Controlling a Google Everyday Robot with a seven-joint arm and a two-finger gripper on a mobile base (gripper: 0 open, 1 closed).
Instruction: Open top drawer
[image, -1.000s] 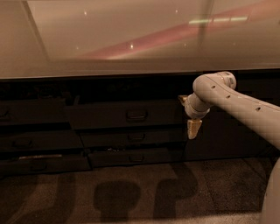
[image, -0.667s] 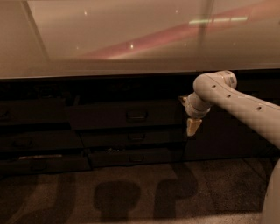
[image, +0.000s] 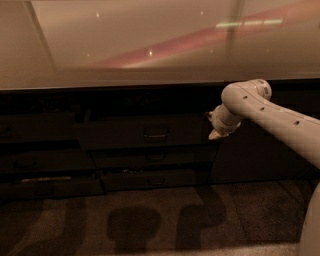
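Observation:
The top drawer (image: 120, 134) is a wide dark front under the counter edge, with a dark loop handle (image: 156, 134) at its centre. Its front stands slightly proud of the drawers below. My gripper (image: 216, 132) hangs from the white arm (image: 270, 112) coming in from the right. It sits at the drawer's right end, at handle height and well to the right of the handle. It holds nothing that I can see.
Two shallower dark drawers (image: 152, 156) sit under the top one, and another drawer stack (image: 40, 150) stands to the left. A pale glossy countertop (image: 150, 40) overhangs everything. A dark cabinet panel (image: 255, 160) lies behind the arm. The speckled floor (image: 150, 220) shows arm shadows.
The gripper has partly closed and now looks shorter, ending at the top drawer's level instead of reaching down past it. The top drawer has come out slightly.

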